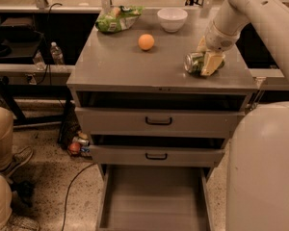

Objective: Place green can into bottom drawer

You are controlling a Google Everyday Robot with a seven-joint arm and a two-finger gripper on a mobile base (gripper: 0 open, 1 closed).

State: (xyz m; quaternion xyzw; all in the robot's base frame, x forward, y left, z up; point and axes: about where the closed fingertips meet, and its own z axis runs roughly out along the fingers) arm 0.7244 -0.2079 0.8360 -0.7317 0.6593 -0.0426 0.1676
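The green can (193, 62) lies on its side on the right part of the grey cabinet top (135, 66), its silver end facing left. My gripper (206, 57) reaches down from the upper right and sits right over and around the can's right half, at the level of the top. The bottom drawer (154, 196) is pulled out at the foot of the cabinet, a wide flat grey tray with nothing in it.
An orange (146, 42), a white bowl (172, 19) and a green snack bag (116, 19) sit on the back of the top. The two upper drawers (159, 121) with black handles are slightly out. My white base (265, 167) stands right of the drawers. A person's legs (2, 143) are at left.
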